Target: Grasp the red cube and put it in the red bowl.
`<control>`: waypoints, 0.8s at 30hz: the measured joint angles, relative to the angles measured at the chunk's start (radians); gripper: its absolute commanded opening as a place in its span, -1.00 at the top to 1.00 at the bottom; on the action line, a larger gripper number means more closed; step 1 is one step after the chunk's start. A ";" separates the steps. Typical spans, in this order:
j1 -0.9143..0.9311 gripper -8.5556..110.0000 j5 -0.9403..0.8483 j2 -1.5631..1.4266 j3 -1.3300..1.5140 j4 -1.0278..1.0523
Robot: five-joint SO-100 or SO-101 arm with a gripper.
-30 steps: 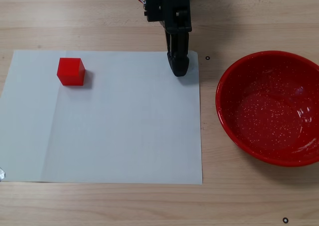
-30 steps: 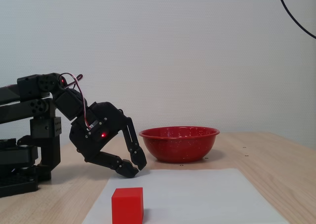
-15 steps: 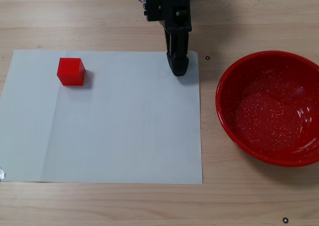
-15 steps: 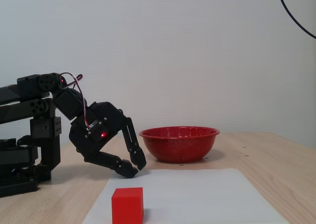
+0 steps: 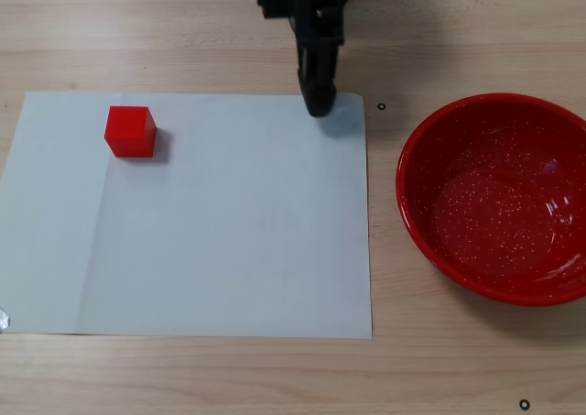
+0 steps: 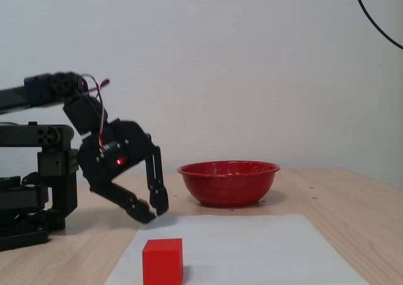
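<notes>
While the paper sheet (image 5: pixel 229 223) lies flat on the bench (image 5: pixel 183 378):
Red cube (image 6: pixel 162 260): nearest in the side fixed view; on the sheet, well apart from the fingers;
Fingers (image 6: pixel 153 212): slightly parted, empty, above the sheet's edge;
Red bowl (image 6: pixel 228 182): farthest, beside the sheet, empty.

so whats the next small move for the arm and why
Probably swing the gripper left in the top-down fixed view, toward the red cube. It hovers at the paper's far edge, holding nothing, while the cube sits apart on the paper's left side and the red bowl is empty.
</notes>
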State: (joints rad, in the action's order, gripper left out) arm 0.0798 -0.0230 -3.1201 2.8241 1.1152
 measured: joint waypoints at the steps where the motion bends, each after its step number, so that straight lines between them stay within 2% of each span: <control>1: -0.006 0.85 0.002 0.017 -0.026 0.011; 24: -0.301 0.85 0.288 0.474 -0.594 0.201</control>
State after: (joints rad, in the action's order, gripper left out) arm -0.2209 0.2654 -2.6461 2.2304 1.3162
